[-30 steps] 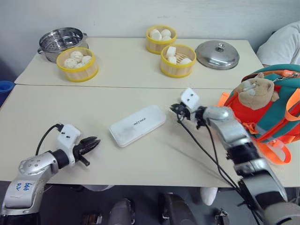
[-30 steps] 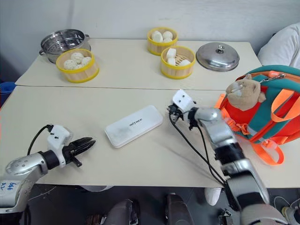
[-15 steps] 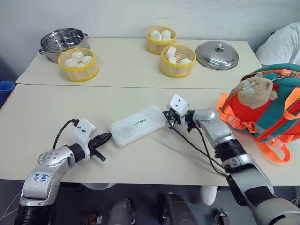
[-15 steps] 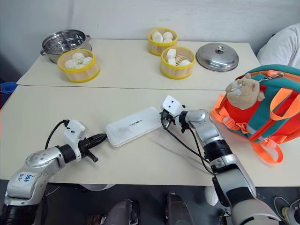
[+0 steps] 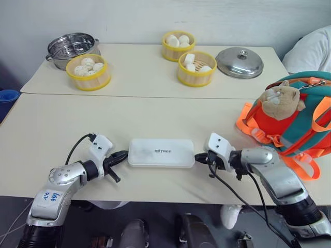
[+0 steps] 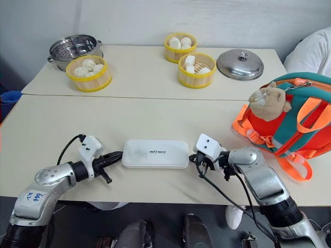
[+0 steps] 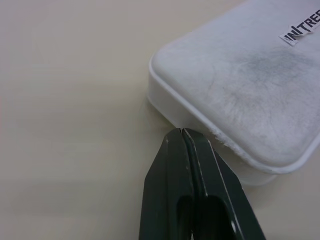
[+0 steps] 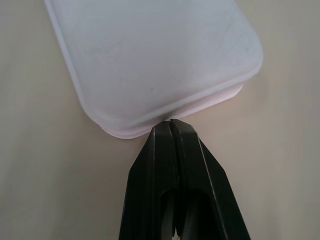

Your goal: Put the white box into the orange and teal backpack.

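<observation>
Two grippers bracket your flat white plastic box, lying near the front edge of the cream table: left gripper and right gripper, fingers pressed together, tips against opposite short ends, holding nothing. Orange and teal fabric backpack stands right of box, well apart.

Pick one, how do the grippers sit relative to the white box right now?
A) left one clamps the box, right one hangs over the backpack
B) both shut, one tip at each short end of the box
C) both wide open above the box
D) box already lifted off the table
B: the left gripper and the right gripper are both shut, each tip against one short end of the white box, which lies flat on the table.
</observation>
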### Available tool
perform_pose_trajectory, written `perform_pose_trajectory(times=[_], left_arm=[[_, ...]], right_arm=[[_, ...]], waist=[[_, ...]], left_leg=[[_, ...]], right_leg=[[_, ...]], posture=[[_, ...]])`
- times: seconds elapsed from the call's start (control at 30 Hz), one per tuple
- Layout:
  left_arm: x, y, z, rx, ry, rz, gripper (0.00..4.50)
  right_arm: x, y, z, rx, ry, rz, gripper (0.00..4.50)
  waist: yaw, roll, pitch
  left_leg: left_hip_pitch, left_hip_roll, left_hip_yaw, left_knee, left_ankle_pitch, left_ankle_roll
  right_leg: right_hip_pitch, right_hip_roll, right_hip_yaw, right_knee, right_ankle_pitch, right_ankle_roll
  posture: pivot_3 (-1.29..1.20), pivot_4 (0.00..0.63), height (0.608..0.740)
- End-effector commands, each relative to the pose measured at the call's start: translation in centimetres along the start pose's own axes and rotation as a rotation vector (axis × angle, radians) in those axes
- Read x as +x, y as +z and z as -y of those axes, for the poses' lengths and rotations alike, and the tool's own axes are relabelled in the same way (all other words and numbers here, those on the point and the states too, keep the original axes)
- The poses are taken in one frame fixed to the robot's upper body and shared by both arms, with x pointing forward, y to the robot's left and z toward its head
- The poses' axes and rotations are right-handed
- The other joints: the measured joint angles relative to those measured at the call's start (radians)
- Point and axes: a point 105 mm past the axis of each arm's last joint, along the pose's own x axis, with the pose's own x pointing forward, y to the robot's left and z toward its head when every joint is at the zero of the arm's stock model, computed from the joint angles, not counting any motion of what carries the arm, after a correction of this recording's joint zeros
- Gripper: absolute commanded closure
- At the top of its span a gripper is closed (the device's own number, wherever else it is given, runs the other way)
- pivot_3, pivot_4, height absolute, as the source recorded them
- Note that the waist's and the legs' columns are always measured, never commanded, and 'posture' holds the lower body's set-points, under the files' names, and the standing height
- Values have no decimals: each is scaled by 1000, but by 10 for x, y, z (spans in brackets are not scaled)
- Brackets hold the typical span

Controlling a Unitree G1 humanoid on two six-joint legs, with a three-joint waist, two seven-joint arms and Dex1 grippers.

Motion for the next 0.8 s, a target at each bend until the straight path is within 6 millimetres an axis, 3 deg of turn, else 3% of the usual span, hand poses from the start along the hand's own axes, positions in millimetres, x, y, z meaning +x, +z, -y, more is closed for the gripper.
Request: perform_pose_trajectory(times=[0.03,0.1,0.17,0.3,0.37,0.5,0.67,0.8], left_arm=[[4,-7,16,-37,-102,-40,4305],[-10,-18,14,-117,-153,-132,3947],[-21,-22,9,-222,-166,-189,3290],[-38,-21,-1,-428,-208,-273,2062],[-43,-16,-7,-626,-269,-303,1435],[-35,-6,-23,-926,-316,-319,141],[-4,20,-33,-1056,-370,-264,38],[5,19,-16,-1057,-445,-348,38]], right_arm=[[-9,-6,-5,-2,-19,-17,4500],[-22,-13,4,-23,-66,-49,4500],[-30,-14,9,-37,-90,-59,4500],[-34,-15,13,-31,-104,-56,4500],[-32,-20,16,-58,-101,-77,4500],[-25,-24,22,-109,-92,-89,4500],[-12,-19,24,-157,-63,-78,4500],[-1,-10,21,-151,-41,-35,4500]], waist=[[3,0,0],[5,0,0],[5,0,0],[-3,0,0],[-6,0,0],[-7,-1,0],[2,-4,-1],[-2,-5,-1]], left_leg=[[0,0,0,0,0,0],[0,0,0,0,0,0],[0,0,0,0,0,0],[2,0,0,0,0,0],[2,0,0,0,0,-1],[3,0,0,1,1,-2],[4,0,0,3,1,-2],[4,0,0,2,5,-9]], right_leg=[[0,0,0,0,0,0],[1,0,0,0,0,0],[1,0,0,-1,0,0],[2,0,0,-1,0,-1],[2,1,0,0,-1,-1],[2,3,1,1,-1,-2],[3,3,0,2,-1,-1],[3,3,1,2,-1,-1]], posture=[[0,150,740],[0,150,740],[0,150,740],[0,150,740],[0,150,740],[0,150,740],[0,150,740],[0,150,740]])
